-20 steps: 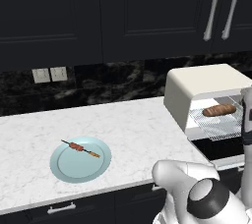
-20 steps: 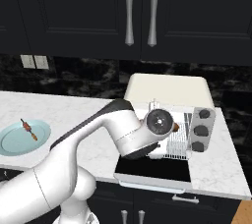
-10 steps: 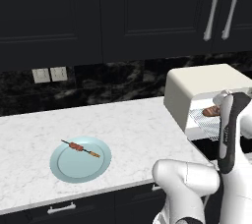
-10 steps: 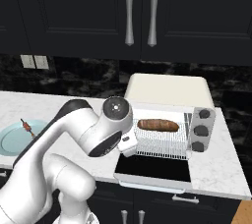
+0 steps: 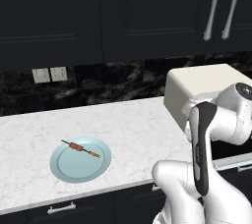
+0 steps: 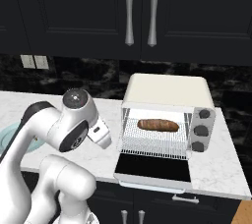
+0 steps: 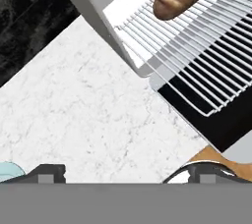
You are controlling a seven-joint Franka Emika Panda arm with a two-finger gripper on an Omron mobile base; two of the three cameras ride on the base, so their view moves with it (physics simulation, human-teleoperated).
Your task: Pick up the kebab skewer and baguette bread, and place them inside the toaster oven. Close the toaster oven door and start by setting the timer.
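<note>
White marble worktop (image 5: 133, 120) under dark cabinets carries a pale blue plate (image 5: 64, 169) with the kebab skewer (image 5: 81, 148) on it. Rightward, the toaster oven (image 6: 170, 90) stands with its door (image 6: 153, 168) dropped open, the baguette bread (image 6: 157, 125) on its rack. The claw (image 7: 128, 173) hangs wide and empty above the worktop.

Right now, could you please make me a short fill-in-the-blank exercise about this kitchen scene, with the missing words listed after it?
1. The baguette bread lies on the wire ____ inside the toaster oven.
2. The kebab skewer rests on a pale blue ____ on the counter.
3. The toaster oven door is folded down, so the oven is ____.
4. The gripper hangs over the counter with its jaws ____ and nothing between them.

Missing words: rack; plate; open; open
</note>
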